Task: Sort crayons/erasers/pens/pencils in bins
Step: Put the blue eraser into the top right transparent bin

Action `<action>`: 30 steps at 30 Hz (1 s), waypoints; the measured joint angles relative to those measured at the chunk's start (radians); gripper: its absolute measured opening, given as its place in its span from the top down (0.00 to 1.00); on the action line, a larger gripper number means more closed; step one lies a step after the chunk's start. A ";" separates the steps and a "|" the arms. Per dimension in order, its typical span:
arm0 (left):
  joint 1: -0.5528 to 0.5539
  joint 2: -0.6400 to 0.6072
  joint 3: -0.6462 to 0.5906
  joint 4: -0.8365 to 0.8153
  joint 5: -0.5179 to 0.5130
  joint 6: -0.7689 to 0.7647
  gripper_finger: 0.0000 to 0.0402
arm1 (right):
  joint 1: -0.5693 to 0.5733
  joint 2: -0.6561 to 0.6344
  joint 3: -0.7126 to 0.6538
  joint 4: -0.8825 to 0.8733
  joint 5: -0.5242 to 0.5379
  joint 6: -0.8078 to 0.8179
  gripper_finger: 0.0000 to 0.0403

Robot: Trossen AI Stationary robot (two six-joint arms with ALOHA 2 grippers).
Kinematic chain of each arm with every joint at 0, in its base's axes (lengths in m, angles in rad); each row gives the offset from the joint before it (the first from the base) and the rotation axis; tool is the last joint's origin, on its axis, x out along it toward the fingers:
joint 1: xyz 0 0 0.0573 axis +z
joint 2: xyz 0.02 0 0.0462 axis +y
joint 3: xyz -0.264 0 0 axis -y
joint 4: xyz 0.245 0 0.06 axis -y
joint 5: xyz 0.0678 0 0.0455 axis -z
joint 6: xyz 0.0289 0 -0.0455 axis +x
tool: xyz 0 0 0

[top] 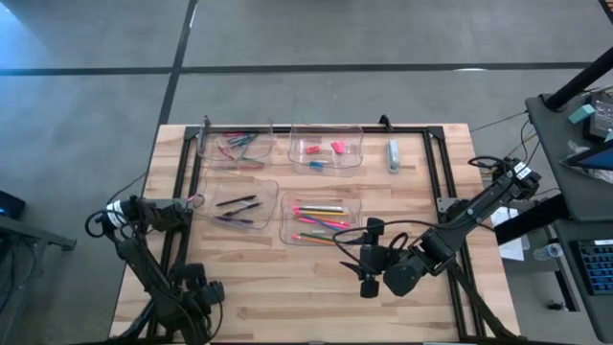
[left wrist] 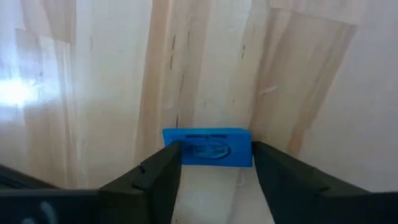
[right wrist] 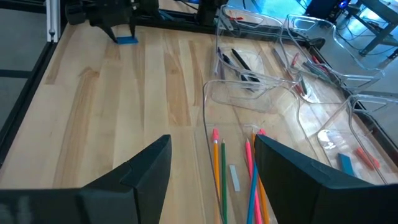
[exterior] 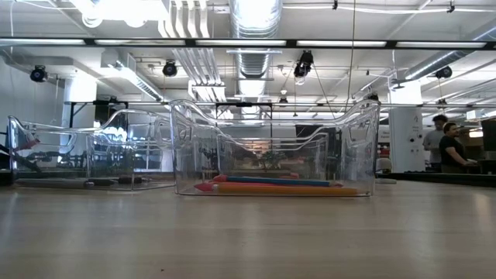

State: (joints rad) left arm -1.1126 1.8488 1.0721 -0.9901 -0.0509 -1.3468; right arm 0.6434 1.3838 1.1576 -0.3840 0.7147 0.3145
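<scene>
A small blue eraser (left wrist: pixel 208 148) lies flat on the bare wood near the table's left edge, with my left gripper (left wrist: pixel 214 153) pointing down over it and closing on it. The right wrist view shows the same eraser (right wrist: pixel 127 40) under the left gripper (right wrist: pixel 118 25). My right gripper (top: pixel 365 259) hangs open above the table's near middle, holding nothing. Four clear bins stand at the far middle: one with crayons (top: pixel 239 147), one with erasers (top: pixel 326 149), one with pens (top: pixel 236 205) and one with pencils (top: pixel 321 222). My left gripper has the blue eraser between its two fingers, one fingertip (left wrist: pixel 169 155) against each short end (left wrist: pixel 171 138). The fingers come from above, pointing down. The eraser lies flat on the table with its printed face up.
A pale blue-grey oblong (top: pixel 393 155) lies on the wood right of the eraser bin. A black frame (top: pixel 436 163) borders the table's far and side edges. Bare wood stretches along the near half. In the low view, people (exterior: pixel 449 147) stand far off in the room.
</scene>
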 joint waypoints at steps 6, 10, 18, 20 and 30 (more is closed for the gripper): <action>0.000 0.001 0.000 0.008 -0.003 0.000 0.73 | 0.000 0.000 0.000 0.000 0.000 0.000 0.46; 0.001 0.001 0.001 0.014 -0.003 0.000 0.88 | 0.000 0.000 0.000 0.000 0.000 0.000 0.46; 0.013 -0.056 0.001 0.021 -0.001 -0.005 0.99 | 0.000 0.000 0.000 0.000 0.000 0.000 0.46; 0.013 -0.084 -0.001 0.025 -0.023 -0.008 1.00 | 0.000 0.000 0.000 0.000 0.000 0.000 0.46; 0.020 -0.269 0.014 0.105 -0.388 0.069 1.00 | 0.000 0.000 0.000 0.000 -0.003 0.009 0.46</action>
State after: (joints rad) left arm -1.0923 1.5797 1.0866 -0.8856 -0.4387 -1.2775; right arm 0.6430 1.3838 1.1572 -0.3836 0.7122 0.3231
